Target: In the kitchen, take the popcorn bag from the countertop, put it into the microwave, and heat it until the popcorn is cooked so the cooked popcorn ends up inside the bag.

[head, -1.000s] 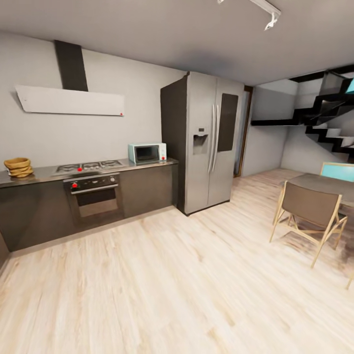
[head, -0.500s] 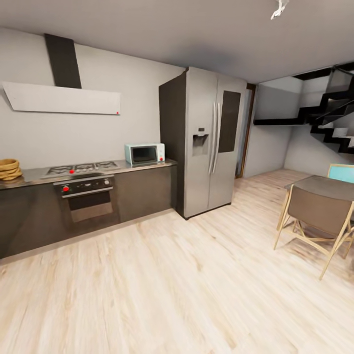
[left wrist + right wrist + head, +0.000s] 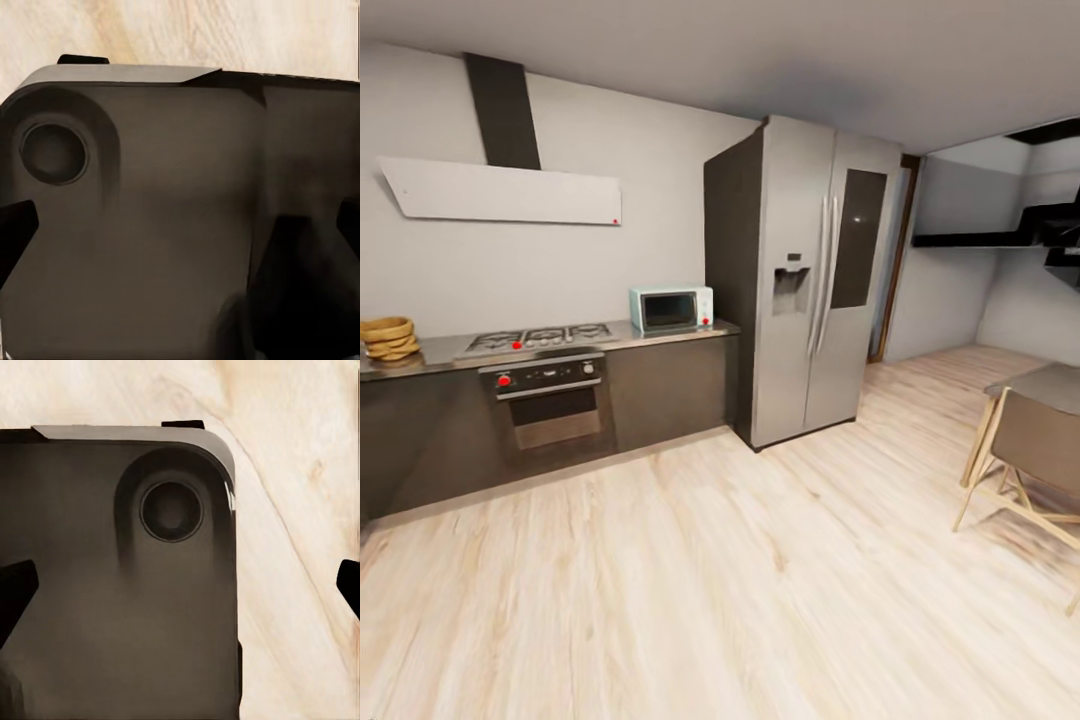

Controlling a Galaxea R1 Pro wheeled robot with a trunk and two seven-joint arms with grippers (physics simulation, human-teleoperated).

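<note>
Across the wooden floor, the kitchen's long grey countertop (image 3: 660, 334) runs along the far wall in the head view. At its far left end sits the tan, wrinkly popcorn bag (image 3: 387, 338). The pale blue microwave (image 3: 671, 309) stands at the right end with its dark glass door closed. No popcorn shows. In the left wrist view, my left gripper (image 3: 180, 232) hangs over the robot's dark base, its black fingertips wide apart. My right gripper (image 3: 180, 585) is also open over the base and the floor, and both hold nothing.
A steel gas hob (image 3: 540, 337) and a built-in oven (image 3: 550, 400) lie between bag and microwave, under a white hood (image 3: 500, 190). A tall steel fridge (image 3: 810, 280) stands right of the counter. A chair (image 3: 1030, 450) and table (image 3: 1050, 385) sit at the right. Wide wooden floor lies ahead.
The whole head view has shifted with the camera: the counter, microwave and fridge now sit further right and the stairs and chair have slid toward the right edge. Nothing in the kitchen itself moved.
</note>
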